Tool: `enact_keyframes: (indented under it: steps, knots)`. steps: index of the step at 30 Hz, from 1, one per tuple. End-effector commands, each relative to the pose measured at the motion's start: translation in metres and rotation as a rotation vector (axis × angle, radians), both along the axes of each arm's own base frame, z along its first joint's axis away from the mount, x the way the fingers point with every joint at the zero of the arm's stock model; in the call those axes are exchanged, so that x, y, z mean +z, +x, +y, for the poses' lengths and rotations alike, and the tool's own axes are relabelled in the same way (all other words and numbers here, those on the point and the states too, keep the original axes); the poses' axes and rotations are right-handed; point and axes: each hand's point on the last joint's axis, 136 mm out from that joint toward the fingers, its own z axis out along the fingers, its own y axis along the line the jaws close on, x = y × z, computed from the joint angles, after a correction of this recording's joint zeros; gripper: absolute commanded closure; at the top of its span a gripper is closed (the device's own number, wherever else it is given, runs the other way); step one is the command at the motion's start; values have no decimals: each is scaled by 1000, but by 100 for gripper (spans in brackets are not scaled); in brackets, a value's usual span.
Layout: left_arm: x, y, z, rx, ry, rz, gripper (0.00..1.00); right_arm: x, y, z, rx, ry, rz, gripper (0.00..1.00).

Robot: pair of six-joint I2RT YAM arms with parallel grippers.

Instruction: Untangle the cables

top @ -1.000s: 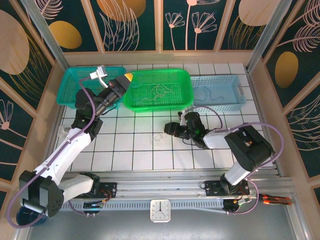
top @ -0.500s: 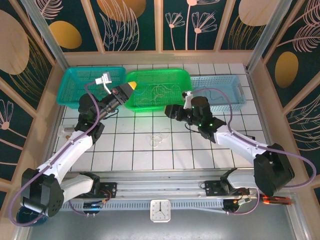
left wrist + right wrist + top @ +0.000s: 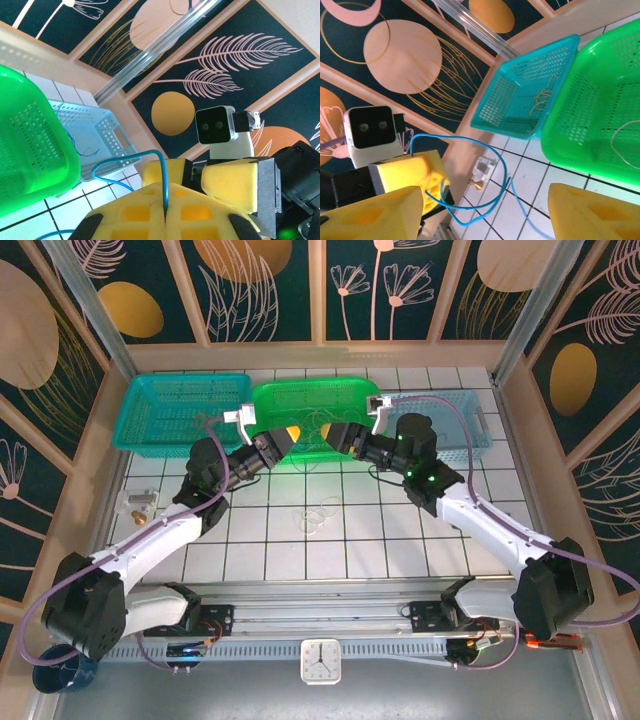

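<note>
My left gripper [image 3: 165, 216] is shut on a thin blue cable [image 3: 123, 161], which rises from between the yellow pads and loops away to the left. In the top view the left gripper [image 3: 287, 436] and right gripper [image 3: 340, 436] face each other closely over the front rim of the green basket [image 3: 270, 398]. The right gripper [image 3: 485, 212] is open, its yellow fingers [image 3: 375, 215] wide apart. The blue cable [image 3: 496, 196] hangs in a loop between them. Cream cables [image 3: 322, 422] lie in the green basket, and more white ones [image 3: 318, 516] lie on the tiles.
A teal basket [image 3: 150, 430] with tan cables [image 3: 541, 99] stands at the back left. A pale blue basket [image 3: 478, 430] holding a blue cable [image 3: 432, 424] stands at the back right. A clear connector [image 3: 486, 169] and brass bits [image 3: 137, 507] lie by the left wall.
The left gripper has swung right with the blue cable, from the teal basket's edge to the green basket's front. The right gripper rose from the tiles to meet it, its jaws widening.
</note>
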Motion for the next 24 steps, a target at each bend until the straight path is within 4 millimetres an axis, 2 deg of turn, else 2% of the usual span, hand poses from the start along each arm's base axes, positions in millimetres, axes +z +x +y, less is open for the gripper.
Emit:
enact_keyframes:
  steps: [1,6,11,16,21,23,24]
  knots:
    - [15,0,0,13,-22,-85,100,19,1,5,32,78,-12,33]
    - [17,1,-3,9,-27,-91,100,13,0,14,79,134,24,35]
    - [17,1,-5,5,-28,-94,100,10,-2,24,112,154,36,44]
    - [18,2,-5,8,-34,-94,100,2,-4,33,140,160,56,62]
    - [15,2,-5,11,-34,-89,100,0,-3,33,139,156,57,92]
    - [15,1,-5,11,-36,-90,100,-1,-2,31,134,147,53,91]
    - [15,1,-5,13,-36,-89,100,0,-1,31,130,142,51,85]
